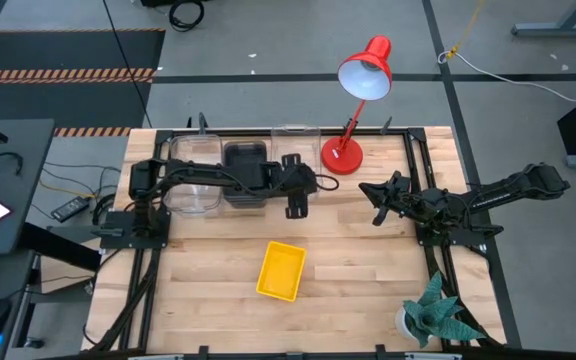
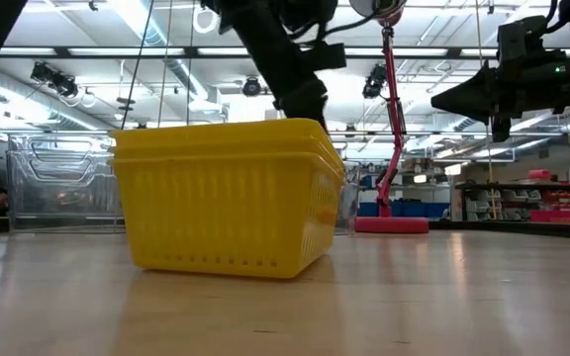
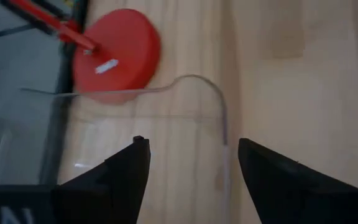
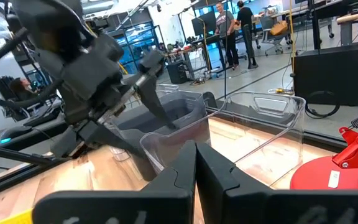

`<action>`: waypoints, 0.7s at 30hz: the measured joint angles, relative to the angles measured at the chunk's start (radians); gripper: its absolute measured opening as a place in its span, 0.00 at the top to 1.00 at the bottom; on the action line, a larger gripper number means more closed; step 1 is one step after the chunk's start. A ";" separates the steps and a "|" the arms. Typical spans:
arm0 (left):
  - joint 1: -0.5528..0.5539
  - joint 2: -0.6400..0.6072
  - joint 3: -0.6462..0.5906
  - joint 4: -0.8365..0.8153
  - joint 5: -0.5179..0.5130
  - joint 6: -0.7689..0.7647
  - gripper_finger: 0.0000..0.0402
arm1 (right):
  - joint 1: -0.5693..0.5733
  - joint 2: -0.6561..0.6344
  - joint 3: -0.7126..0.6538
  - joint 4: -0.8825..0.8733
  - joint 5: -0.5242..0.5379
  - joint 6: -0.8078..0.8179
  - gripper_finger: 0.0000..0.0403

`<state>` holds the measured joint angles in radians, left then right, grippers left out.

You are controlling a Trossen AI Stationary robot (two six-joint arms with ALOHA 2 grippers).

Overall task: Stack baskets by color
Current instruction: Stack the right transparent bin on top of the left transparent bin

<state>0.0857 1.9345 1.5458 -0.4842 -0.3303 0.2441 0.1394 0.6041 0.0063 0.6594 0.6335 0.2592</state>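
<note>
A yellow basket (image 1: 281, 270) stands on its base on the near middle of the table; the low view shows it as a nested yellow stack (image 2: 226, 198). A dark grey basket (image 1: 246, 168) stands at the far side, with a clear basket (image 1: 192, 188) to its left. My left gripper (image 1: 296, 205) hangs open over the corner of another clear basket (image 3: 191, 79), next to the red lamp's base. Its fingers (image 3: 132, 171) stand on either side of that basket's wall without touching it. My right gripper (image 4: 196, 158) waits shut at the right, level and clear of everything.
A red desk lamp (image 1: 343, 152) stands at the far middle, its base just beyond the clear basket. A small potted plant (image 1: 436, 318) sits at the near right corner. A black frame runs round the table's edges. Bare wood lies around the yellow stack.
</note>
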 joint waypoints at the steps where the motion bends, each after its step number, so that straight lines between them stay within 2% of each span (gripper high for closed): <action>1: 0.001 0.002 -0.002 0.004 0.019 0.004 0.37 | 0.000 0.000 0.000 0.000 0.000 0.000 0.97; 4: 0.001 0.000 0.000 0.055 0.042 0.032 0.35 | 0.000 0.000 0.000 0.000 0.000 0.000 0.97; 11: 0.025 -0.005 -0.001 0.034 0.106 0.028 0.35 | 0.000 0.000 0.000 -0.001 0.000 0.000 0.97; 21: 0.064 0.110 -0.001 -0.004 0.130 0.007 0.42 | 0.000 0.000 0.000 -0.001 0.000 0.000 0.97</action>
<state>0.1501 2.0449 1.5448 -0.4877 -0.2005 0.2512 0.1394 0.6037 0.0059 0.6583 0.6338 0.2592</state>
